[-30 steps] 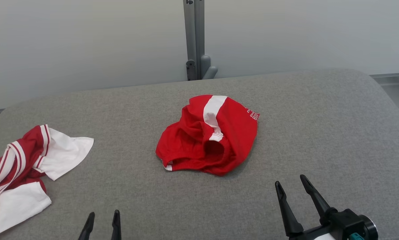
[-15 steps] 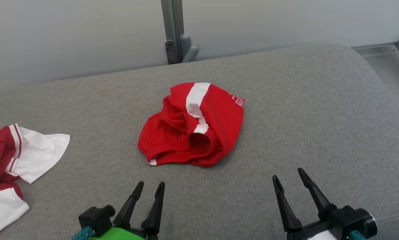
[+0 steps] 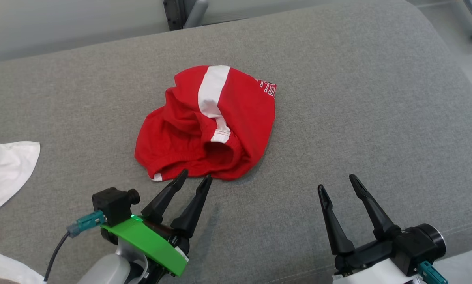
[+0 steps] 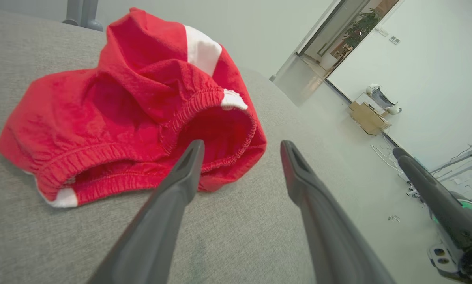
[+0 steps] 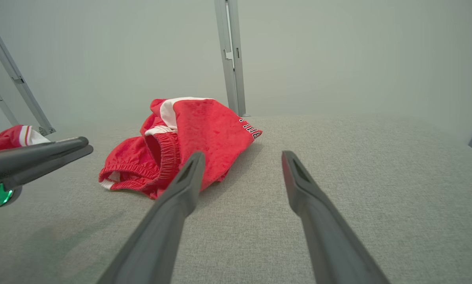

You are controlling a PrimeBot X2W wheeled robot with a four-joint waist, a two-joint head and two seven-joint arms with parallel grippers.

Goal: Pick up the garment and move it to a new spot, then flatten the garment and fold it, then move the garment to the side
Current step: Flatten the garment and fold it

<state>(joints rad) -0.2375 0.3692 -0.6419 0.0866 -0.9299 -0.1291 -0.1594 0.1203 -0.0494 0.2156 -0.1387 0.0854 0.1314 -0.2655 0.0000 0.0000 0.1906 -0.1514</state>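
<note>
Left claw (image 3: 197, 174): fingers spread wide, nothing held between them. It is placed between a white cloth (image 3: 7, 169), well off to its left at the cushion's edge, and the red shorts just ahead. The tips are pointed at the near hem; whether they touch it cannot be told. A green plate and a small black camera are carried on the wrist.

Shorts (image 3: 204, 126): red with a white side stripe, lying crumpled in a heap near the middle of the grey cushion (image 3: 358, 98). The elastic waistband is turned open toward the left claw, as seen from the left wrist. White lettering is seen along the far right edge, too small to read.

Right claw (image 3: 336, 182): fingers spread wide, nothing held. It is held over bare cushion near the front right, nearer than the shorts, to their right and well apart from them.

Far right: pale floor (image 3: 469, 67) is seen beyond the cushion's rounded corner.

Behind: a grey post (image 5: 232, 59) is set against a pale wall.
</note>
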